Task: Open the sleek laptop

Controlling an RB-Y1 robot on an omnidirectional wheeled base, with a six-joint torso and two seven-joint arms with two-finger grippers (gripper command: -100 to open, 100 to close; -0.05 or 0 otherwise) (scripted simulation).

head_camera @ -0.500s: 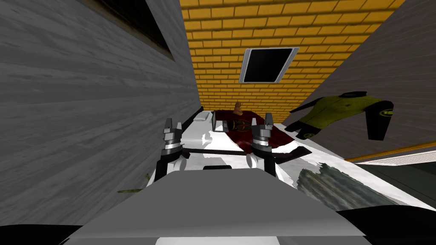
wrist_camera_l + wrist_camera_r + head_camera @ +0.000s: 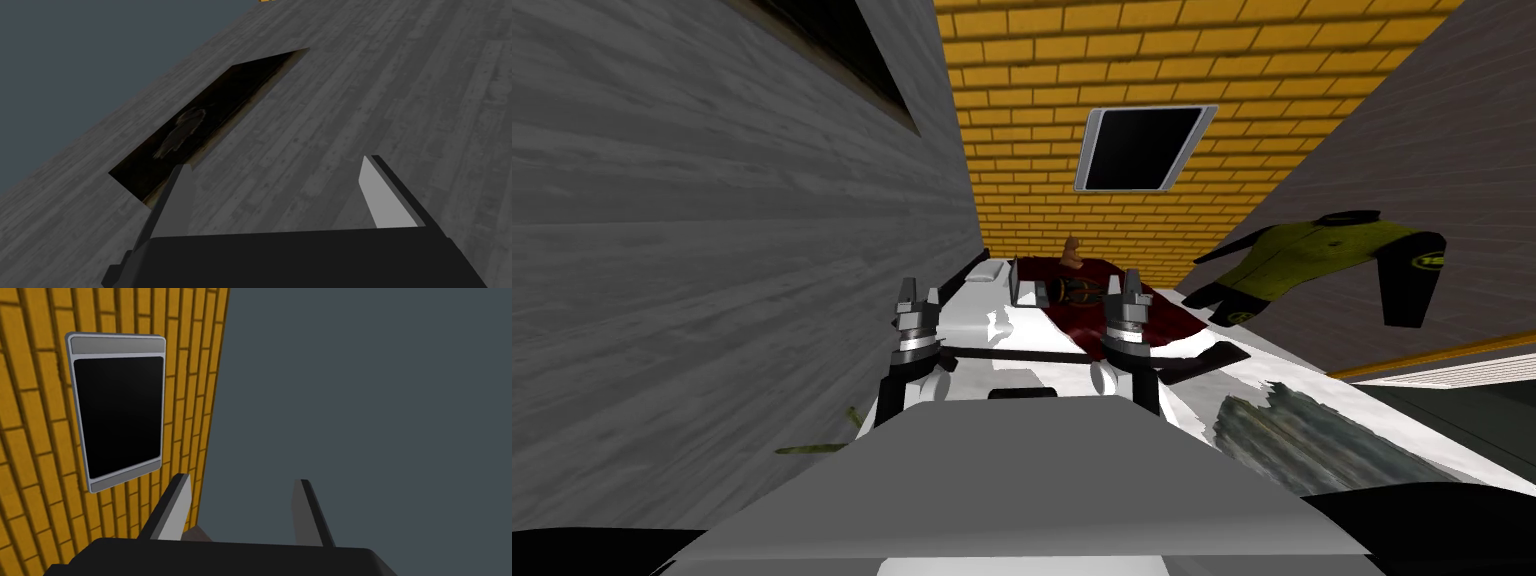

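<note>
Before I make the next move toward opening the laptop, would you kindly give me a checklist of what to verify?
1. Laptop found: ok. A small grey one lies on the bed, ahead between the arms.
2. State of its lid: cannot tell, too small in the head view.
3. Left gripper free: ok, jaws apart, nothing between them.
4. Right gripper free: ok, jaws apart, nothing held.
5. A gripper at the laptop: not ok. Both point upward, short of it.
</note>
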